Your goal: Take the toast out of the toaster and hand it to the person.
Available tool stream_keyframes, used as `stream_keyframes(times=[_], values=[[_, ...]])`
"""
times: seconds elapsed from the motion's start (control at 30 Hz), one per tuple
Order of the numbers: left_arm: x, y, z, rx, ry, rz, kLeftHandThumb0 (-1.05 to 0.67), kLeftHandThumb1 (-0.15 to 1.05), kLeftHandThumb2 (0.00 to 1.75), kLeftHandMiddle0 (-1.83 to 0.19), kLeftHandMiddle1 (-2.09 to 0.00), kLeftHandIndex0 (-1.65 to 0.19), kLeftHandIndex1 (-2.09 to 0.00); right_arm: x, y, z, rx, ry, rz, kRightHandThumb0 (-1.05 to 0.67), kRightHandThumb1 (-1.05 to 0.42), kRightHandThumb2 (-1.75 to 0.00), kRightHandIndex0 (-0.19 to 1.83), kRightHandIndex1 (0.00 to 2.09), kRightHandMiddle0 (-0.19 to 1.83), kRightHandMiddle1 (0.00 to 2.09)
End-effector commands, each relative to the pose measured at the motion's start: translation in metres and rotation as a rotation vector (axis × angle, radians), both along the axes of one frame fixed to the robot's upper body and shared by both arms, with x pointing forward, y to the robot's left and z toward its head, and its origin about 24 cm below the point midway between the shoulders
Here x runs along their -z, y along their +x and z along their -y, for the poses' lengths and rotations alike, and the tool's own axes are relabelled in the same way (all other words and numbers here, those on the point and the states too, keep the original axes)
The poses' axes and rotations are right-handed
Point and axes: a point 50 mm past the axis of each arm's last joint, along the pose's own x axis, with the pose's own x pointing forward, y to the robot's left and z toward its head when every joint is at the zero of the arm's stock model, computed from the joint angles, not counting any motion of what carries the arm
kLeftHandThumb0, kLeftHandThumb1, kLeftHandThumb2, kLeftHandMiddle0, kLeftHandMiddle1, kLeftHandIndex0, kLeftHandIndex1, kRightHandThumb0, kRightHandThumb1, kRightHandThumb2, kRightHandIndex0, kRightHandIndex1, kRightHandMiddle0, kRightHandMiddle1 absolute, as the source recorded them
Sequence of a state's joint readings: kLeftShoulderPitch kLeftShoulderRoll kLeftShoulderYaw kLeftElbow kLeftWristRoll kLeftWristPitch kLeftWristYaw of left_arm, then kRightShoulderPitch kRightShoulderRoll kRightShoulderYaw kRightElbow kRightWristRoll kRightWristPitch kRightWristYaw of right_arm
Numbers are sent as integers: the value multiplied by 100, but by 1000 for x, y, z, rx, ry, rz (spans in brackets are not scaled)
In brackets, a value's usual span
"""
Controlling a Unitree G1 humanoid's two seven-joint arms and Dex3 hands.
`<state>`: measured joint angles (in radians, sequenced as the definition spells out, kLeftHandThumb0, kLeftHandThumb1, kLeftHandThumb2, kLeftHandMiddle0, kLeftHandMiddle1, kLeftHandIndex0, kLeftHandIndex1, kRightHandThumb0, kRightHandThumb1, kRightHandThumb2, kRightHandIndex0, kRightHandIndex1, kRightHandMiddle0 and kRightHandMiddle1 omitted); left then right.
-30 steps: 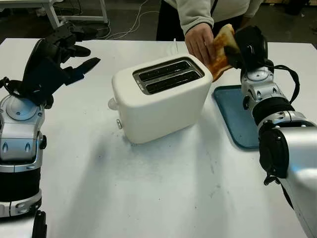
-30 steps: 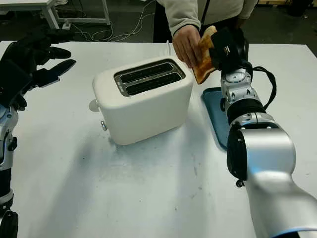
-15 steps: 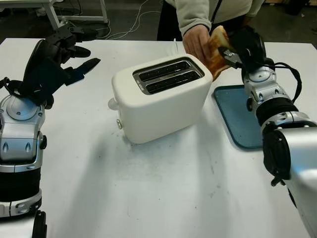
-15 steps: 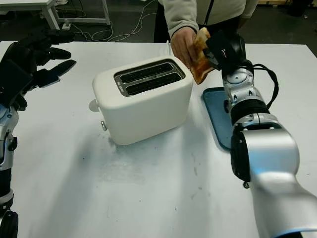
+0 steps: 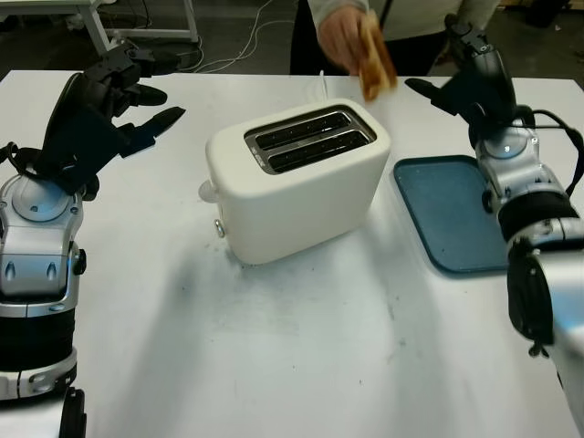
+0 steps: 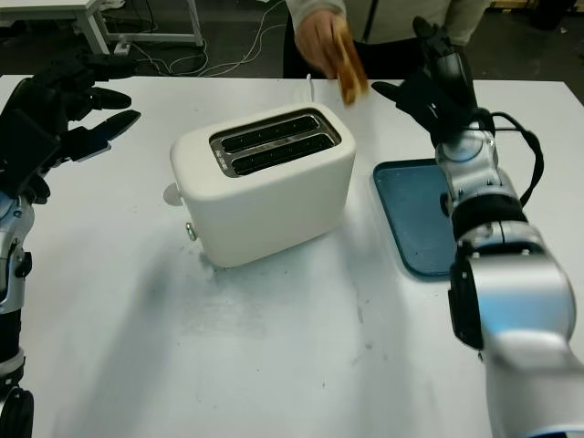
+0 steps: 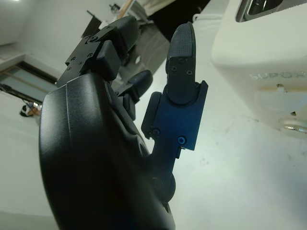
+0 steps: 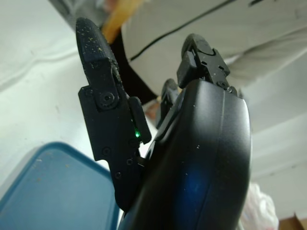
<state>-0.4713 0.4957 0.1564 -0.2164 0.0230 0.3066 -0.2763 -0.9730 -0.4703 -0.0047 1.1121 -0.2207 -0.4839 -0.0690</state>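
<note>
Bench (image 5: 301,365): white top, wide, spanning the head views from side to side; faint scuffs and grey smudges on the near half.
Floor (image 5: 246,32): dark, seen beyond the bench's far edge.
Cables (image 5: 239,46): light-coloured leads lying loose on the floor behind the bench, one running toward the far edge.
Second table (image 5: 96,18): white frame with white legs, standing on the floor at the far left, apart from the bench.
Walls (image 7: 29,28): pale, plain surface seen in the left wrist view.
Light: even and diffuse, from above; soft shadows on the bench top.
</note>
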Motion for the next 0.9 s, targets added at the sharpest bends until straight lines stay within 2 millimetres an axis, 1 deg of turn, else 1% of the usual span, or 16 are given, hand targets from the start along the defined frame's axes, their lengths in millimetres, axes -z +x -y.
stream_keyframes(times=[0.0, 0.07, 0.1, 0.13, 0.23, 0.3, 0.33, 0.37, 0.47, 0.53, 0.63, 0.77, 0.87], values=[[2, -5, 2, 24, -25, -8, -52, 92, 22, -11, -105, -27, -64, 7, -9, 0, -29, 19, 37, -66, -92, -11, 21, 5, 19, 4], [1, -9, 2, 26, -33, -7, -51, 92, 22, -9, -106, -25, -64, 15, -20, -1, -58, 34, 59, -65, -92, -23, 24, 5, 24, 5], [2, -12, 2, 25, -36, -2, -50, 92, 23, -9, -106, -25, -64, 20, -28, -2, -67, 17, 76, -65, -92, -27, 25, 6, 26, 6], [2, -15, 2, 23, -41, 2, -50, 92, 24, -8, -106, -24, -64, 24, -38, -4, -78, 11, 88, -64, -92, -36, 27, 6, 28, 6], [5, -25, 0, 16, -101, 7, -43, 92, 27, -5, -106, -20, -64, 40, -68, -11, -146, 64, 88, -64, -92, -47, 25, 4, 27, 4], [9, -33, 0, 4, -134, 23, -45, 92, 28, -4, -106, -19, -65, 56, -88, -20, -172, 121, 25, -63, -92, -53, 23, 3, 24, 2], [13, -37, 0, -3, -147, 30, -48, 92, 30, -4, -106, -19, -65, 63, -98, -25, -182, 142, -23, -60, -92, -56, 26, 4, 22, 1], [16, -41, -1, -13, -160, 34, -49, 92, 31, -4, -106, -19, -65, 70, -107, -29, -188, 157, -64, -57, -92, -58, 25, 3, 21, 0], [31, -50, -2, -45, -197, 17, -53, 92, 36, -5, -106, -19, -66, 83, -129, -40, -198, 221, -130, -53, -92, -62, 18, 0, 16, 0], [42, -55, -2, -65, -218, -7, -53, 92, 39, -4, -103, -18, -65, 87, -141, -47, -193, 251, -141, -50, -92, -66, 15, 0, 14, 0], [59, -62, 2, -101, -243, -27, -53, 92, 42, -3, -99, -17, -62, 86, -152, -55, -177, 277, -125, -49, -92, -74, 15, 1, 13, 0], [81, -68, 10, -132, -270, -26, -51, 92, 46, 0, -91, -11, -55, 86, -160, -64, -178, 328, -111, -50, -92, -80, 16, 1, 14, 1], [98, -72, 17, -142, -283, -52, -50, 92, 50, 0, -84, -8, -52, 92, -161, -71, -177, 380, -145, -55, -92, -79, 15, 0, 13, 0]])
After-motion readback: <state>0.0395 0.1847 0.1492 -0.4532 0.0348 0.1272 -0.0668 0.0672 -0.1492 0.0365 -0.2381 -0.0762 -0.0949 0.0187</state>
